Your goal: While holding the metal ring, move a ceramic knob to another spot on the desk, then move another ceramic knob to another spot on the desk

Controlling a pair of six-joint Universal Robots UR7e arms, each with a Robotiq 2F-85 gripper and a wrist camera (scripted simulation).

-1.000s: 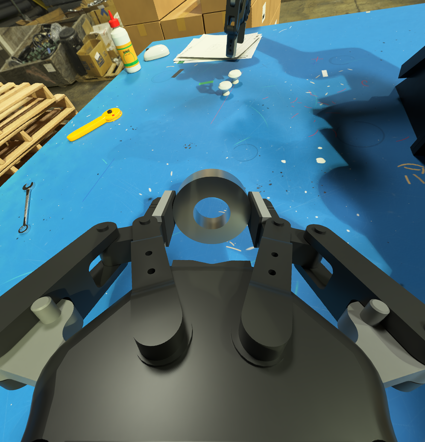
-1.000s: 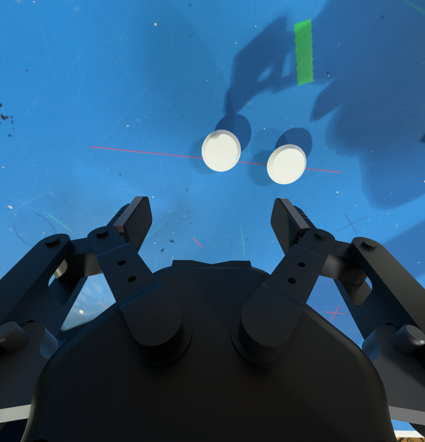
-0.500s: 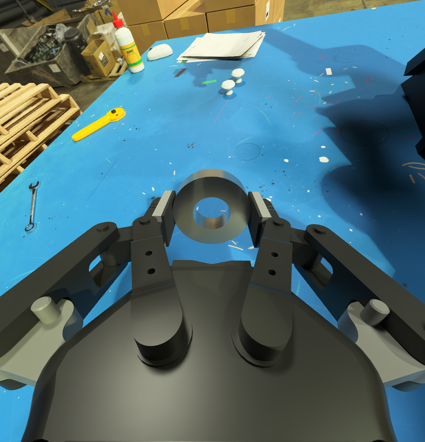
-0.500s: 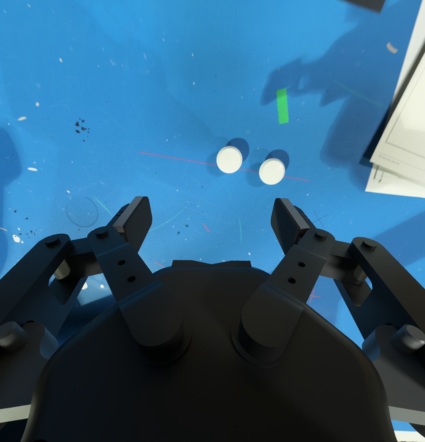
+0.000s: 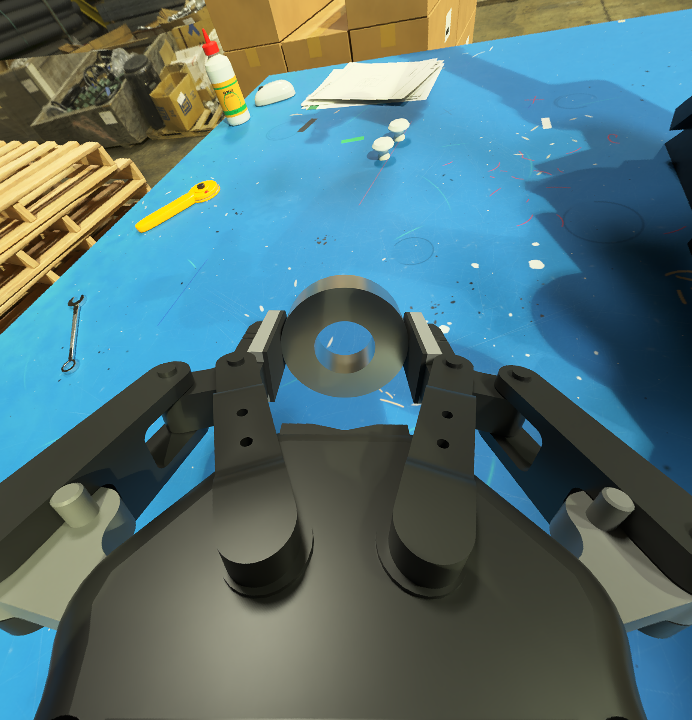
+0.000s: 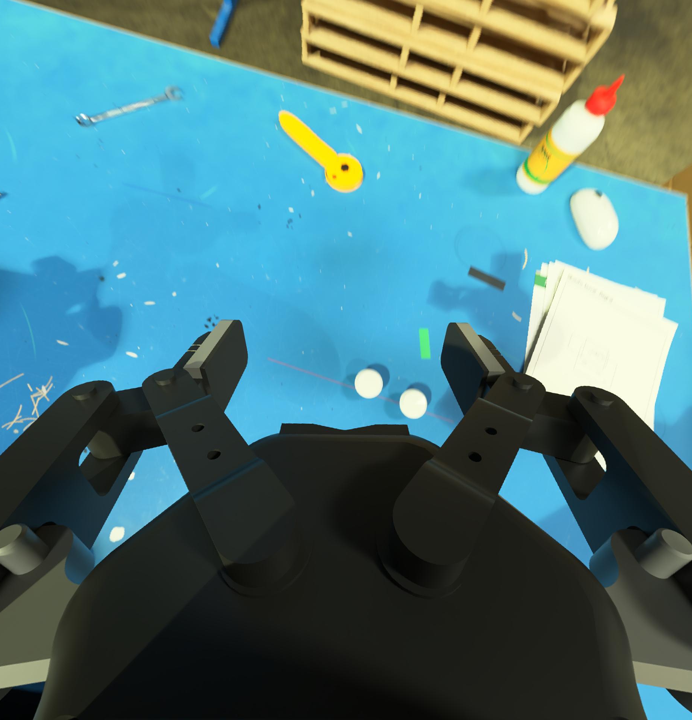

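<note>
My left gripper (image 5: 344,343) is shut on a thick grey metal ring (image 5: 309,350) and holds it above the blue desk (image 5: 258,253). Two white ceramic knobs stand side by side far ahead, one nearer (image 5: 382,146) and one farther (image 5: 399,127). In the right wrist view the same knobs, the left one (image 6: 368,383) and the right one (image 6: 413,403), lie far below. My right gripper (image 6: 344,350) is open and empty, high above the desk, with the knobs seen between its fingers.
A yellow rotary cutter (image 5: 178,205), a small wrench (image 5: 73,333), a glue bottle (image 5: 223,83), a white mouse (image 5: 275,92) and a paper stack (image 5: 375,83) lie on the desk. A wooden pallet (image 5: 32,202) and cardboard boxes (image 5: 317,31) stand beyond the desk edge. A dark block (image 5: 691,156) is at right.
My right gripper has risen far above the knobs, open and empty, so they look much smaller and more of the desk shows. My left gripper still holds the ring.
</note>
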